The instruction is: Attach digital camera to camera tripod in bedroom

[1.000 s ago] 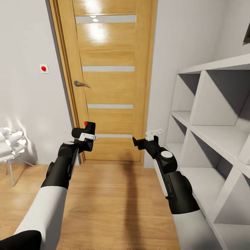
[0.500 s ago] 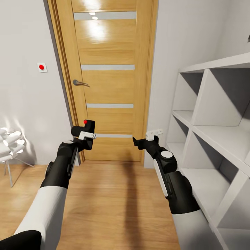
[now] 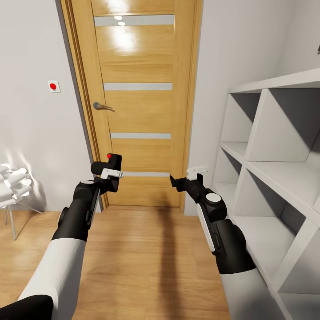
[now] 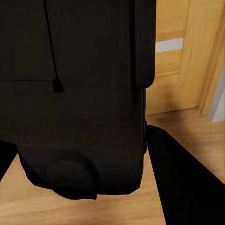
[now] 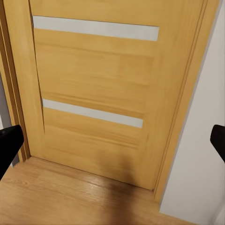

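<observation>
Since a second before, the whole head view had slid a little, the oak door with frosted strips (image 3: 140, 102) and the small white wall plate with a red dot (image 3: 54, 86) sitting slightly higher and further left in the frame; over the last half second nothing shifted, and both arms kept their pose.

At centre left of the head view, the left gripper (image 3: 108, 173) was clamped on the small black boxy digital camera (image 3: 112, 165), its red button on top, held upright in front of the lower door. In the left wrist view the camera's dark body (image 4: 79, 93) sat between the black fingers (image 4: 187, 183), above the light wood plank floor (image 4: 178, 122).

At centre right, the right gripper (image 3: 184, 178) hung empty, its fingertips (image 5: 9, 145) spread wide apart at the two edges of the right wrist view.

White cube shelves (image 3: 275, 151) ran along the right edge. A white ball-shaped lamp on thin legs (image 3: 13, 189) stood at the left edge, by the pale grey wall (image 3: 31, 133).
</observation>
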Robot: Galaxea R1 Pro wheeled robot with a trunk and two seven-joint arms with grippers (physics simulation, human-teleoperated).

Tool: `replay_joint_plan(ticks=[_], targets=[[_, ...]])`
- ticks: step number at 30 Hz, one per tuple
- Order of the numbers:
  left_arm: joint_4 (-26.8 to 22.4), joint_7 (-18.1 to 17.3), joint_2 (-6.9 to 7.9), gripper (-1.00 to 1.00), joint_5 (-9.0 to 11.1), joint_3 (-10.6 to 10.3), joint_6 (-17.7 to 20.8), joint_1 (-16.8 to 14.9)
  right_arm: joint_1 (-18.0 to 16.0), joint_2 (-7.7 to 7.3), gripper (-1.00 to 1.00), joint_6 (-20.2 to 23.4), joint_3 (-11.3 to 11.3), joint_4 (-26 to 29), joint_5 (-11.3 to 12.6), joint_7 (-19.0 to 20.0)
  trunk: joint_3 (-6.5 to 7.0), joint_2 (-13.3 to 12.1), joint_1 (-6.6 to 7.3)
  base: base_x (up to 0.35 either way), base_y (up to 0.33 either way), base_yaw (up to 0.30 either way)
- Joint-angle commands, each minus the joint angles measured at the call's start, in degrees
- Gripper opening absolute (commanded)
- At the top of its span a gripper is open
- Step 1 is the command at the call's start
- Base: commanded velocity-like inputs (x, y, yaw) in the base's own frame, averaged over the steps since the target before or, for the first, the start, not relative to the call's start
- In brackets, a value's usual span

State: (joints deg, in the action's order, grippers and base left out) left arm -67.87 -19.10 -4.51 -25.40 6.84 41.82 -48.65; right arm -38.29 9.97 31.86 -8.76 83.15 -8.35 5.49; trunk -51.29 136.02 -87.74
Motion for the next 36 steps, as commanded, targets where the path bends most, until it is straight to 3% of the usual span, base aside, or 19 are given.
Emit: replay_joint_plan(ticks=[1, 36], targets=[[-0.05, -0.68, -0.06, -1.0, -0.7, 0.16, 0.11, -0.04, -0.03, 0.02, 1.0, 0.31, 0.06, 0.08, -0.62, 0.48, 0.12, -0.39, 0.24, 0.0, 0.0, 0.0], [0.25, -0.68, -0.06, -1.0, -0.72, 0.16, 0.11, -0.04, -0.03, 0.02, 1.0, 0.31, -0.03, 0.17, -0.44, 0.48, 6.4, -14.42, 7.92, 0.0, 0.0, 0.0]])
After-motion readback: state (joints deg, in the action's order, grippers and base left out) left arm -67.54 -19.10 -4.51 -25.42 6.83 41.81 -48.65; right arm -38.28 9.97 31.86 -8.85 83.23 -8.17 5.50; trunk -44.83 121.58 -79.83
